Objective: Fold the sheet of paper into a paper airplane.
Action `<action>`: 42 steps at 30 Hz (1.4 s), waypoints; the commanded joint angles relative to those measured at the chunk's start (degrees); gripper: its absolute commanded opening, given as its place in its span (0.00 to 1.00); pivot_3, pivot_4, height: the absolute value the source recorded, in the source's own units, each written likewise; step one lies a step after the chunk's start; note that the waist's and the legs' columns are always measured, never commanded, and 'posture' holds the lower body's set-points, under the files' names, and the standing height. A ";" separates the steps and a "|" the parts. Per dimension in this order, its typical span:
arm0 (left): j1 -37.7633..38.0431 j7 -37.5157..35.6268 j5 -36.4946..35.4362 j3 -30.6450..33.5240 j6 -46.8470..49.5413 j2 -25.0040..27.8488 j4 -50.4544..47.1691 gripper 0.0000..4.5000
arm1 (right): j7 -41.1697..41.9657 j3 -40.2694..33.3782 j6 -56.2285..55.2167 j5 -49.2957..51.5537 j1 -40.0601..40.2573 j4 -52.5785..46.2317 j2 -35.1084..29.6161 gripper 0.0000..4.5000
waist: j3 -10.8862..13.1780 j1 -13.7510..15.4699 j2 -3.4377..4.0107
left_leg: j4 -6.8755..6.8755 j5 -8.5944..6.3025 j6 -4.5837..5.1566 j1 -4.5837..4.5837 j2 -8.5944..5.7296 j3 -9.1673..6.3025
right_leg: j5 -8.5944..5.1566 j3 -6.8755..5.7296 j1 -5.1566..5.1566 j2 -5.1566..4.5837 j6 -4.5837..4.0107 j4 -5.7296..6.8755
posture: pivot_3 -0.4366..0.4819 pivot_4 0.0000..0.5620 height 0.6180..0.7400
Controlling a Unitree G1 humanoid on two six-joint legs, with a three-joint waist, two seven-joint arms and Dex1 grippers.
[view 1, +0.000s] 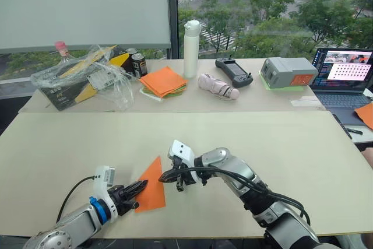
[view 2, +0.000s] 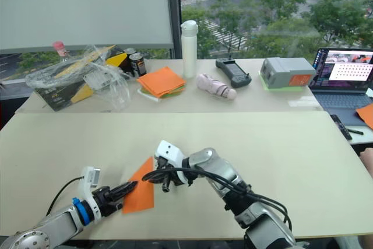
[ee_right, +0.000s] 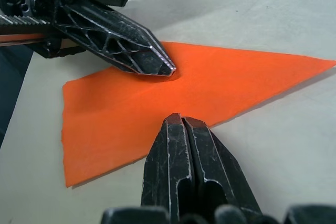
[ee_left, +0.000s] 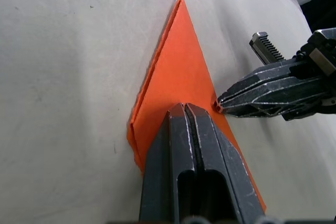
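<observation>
The sheet of paper [view 1: 152, 186] — bright orange, folded to a pointed triangle, seemingly layered — lies flat.

Bottle [view 1: 192, 48], laptop [view 1: 342, 74] — far table [view 1: 175, 102]

Silver metal arms with black cables; the left black two-fingered pincer [view 1: 139, 189] has a blue wrist ring, the right black two-fingered pincer [view 1: 166, 175] a white block.

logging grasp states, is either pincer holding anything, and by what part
Nothing is gripped. Both pincers are shut with tips pressing down on the folded paper: the left pincer near its middle, the right pincer at its long edge.
</observation>
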 commanded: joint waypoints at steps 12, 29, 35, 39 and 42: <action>2.26 0.30 1.37 0.15 0.91 0.43 -0.20 0.00 | -6.05 -3.42 -4.54 -1.55 -3.77 8.12 2.66 0.00 | 0.00 -0.01 0.00 | -0.01 0.00 0.00 0.04 0.00 0.01 | 0.00 0.01 0.02 0.00 0.00 0.01 | 0.48 0.27 1.00; 0.83 0.20 1.38 0.12 1.17 0.26 0.48 0.00 | -10.03 -6.43 -8.74 -3.49 -6.76 15.60 5.88 0.00 | 0.00 -0.02 0.01 | -0.01 0.00 0.00 0.08 0.01 0.02 | 0.00 0.02 0.03 0.00 0.00 0.07 | 0.48 0.27 1.00; 0.49 0.44 1.25 0.37 1.27 0.03 0.57 0.00 | -8.23 -5.47 -8.63 -3.88 -6.82 15.55 5.60 0.00 | 0.00 -0.02 0.01 | -0.01 0.00 0.00 0.11 0.01 0.02 | 0.00 0.02 0.05 0.01 0.00 0.08 | 0.48 0.27 1.00; 0.35 0.55 1.19 0.53 1.39 -0.07 0.62 0.00 | -5.99 -3.98 -8.72 -4.35 -5.94 14.00 4.69 0.00 | 0.00 0.00 0.01 | -0.01 0.00 0.00 0.11 0.00 0.02 | 0.00 0.02 0.06 0.00 0.00 0.08 | 0.48 0.27 1.00; 0.26 0.63 1.20 0.69 1.49 -0.15 0.67 0.00 | -4.04 -1.98 -10.10 -5.52 -4.85 12.12 3.49 0.00 | 0.00 -0.02 0.01 | -0.01 0.00 0.00 0.12 0.01 0.02 | 0.00 0.02 0.06 0.00 0.00 0.08 | 0.48 0.27 1.00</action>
